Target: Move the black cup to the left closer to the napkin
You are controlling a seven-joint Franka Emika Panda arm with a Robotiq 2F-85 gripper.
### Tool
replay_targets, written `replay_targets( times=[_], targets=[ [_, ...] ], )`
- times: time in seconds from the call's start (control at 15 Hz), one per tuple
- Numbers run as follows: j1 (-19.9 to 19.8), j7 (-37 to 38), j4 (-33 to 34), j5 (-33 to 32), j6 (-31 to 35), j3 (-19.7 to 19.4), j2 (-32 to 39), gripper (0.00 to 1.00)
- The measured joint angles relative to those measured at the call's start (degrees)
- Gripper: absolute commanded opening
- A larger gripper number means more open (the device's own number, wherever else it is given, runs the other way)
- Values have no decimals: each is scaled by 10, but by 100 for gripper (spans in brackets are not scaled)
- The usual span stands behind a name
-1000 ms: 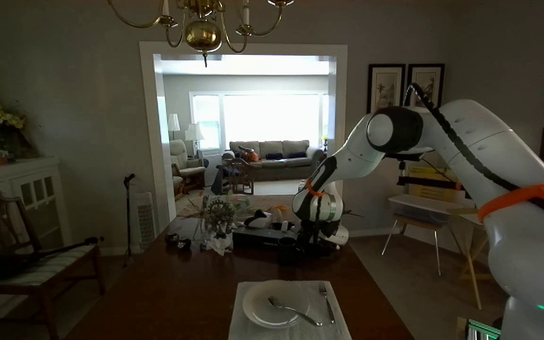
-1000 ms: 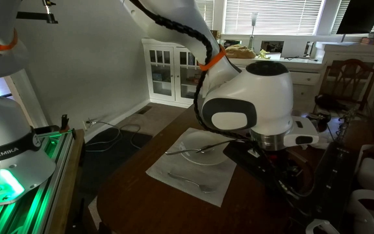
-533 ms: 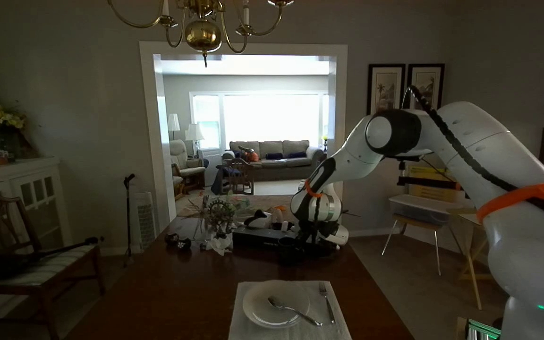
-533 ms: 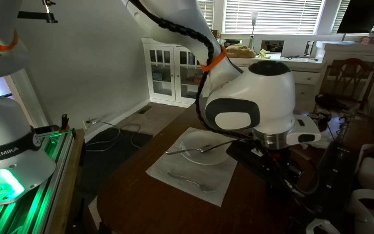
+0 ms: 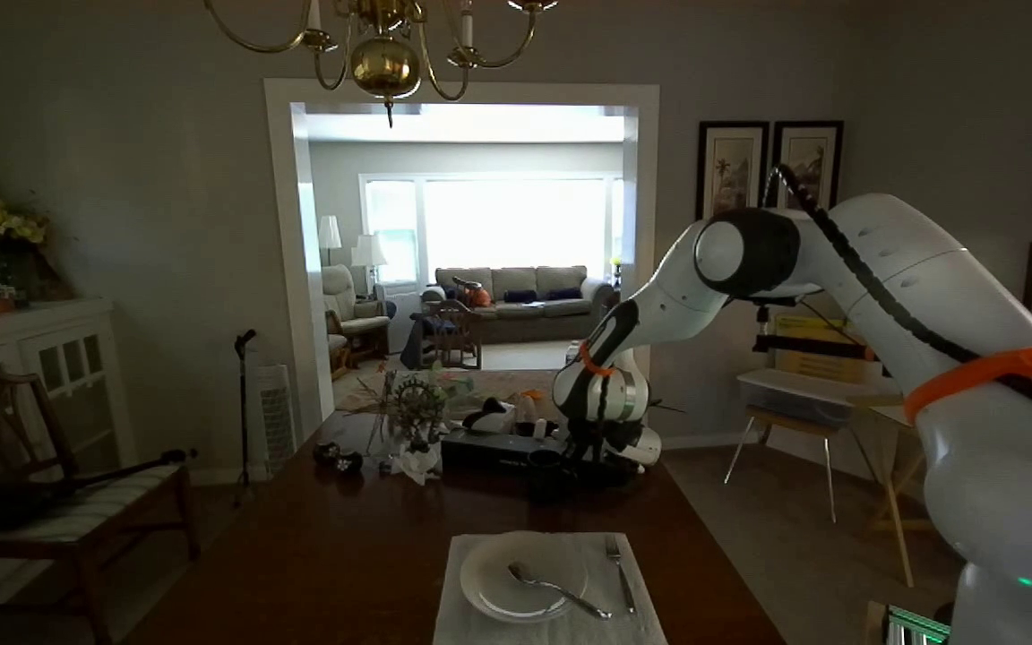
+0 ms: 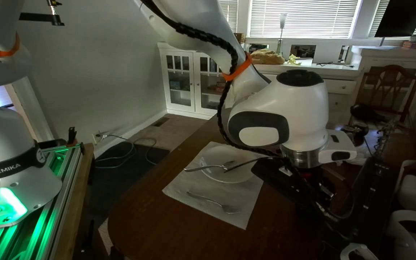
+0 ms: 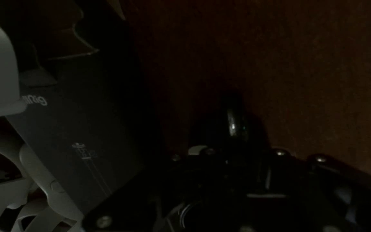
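Note:
The black cup (image 5: 549,484) stands on the table, dark against the box behind it. My gripper (image 7: 233,138) is lowered at the cup's side, reaching it from the right in an exterior view. A glossy black part that looks like the cup's handle (image 7: 232,124) sticks out between the drawn-in jaws. The wrist view is too dark to show whether the fingers press on it. The rest of the cup is hidden there under the gripper. Nearer the front lies the white napkin (image 5: 465,618), flat under a white plate (image 5: 480,591); its edge also shows in the wrist view.
A long dark box (image 5: 489,451) lies just behind the cup, with white headset parts (image 6: 415,193) beyond it. A spoon (image 5: 561,591) rests across the plate and a fork (image 5: 621,573) beside it. Small dark round objects (image 5: 337,459) and a dried plant arrangement (image 5: 417,408) stand farther left.
The arm has shifted very slightly beside the cup and is nearly still over the last half second. The cup, napkin and plate have not visibly moved.

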Motion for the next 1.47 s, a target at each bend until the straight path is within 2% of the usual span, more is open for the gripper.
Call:
replay_targets(
  times=[0.13,0.4,0.6,0.93,1.2,1.47],
  targets=[
    [0,2,0,0,0,1,0,5],
    [0,14,0,0,0,1,0,5],
    [5,52,-14,0,0,-3,-12,5],
    [20,131,-106,0,26,-11,-88,5],
    [54,195,-212,-32,75,-54,-162,5],
    [106,274,-300,-99,81,-135,-220,5]
  ],
)
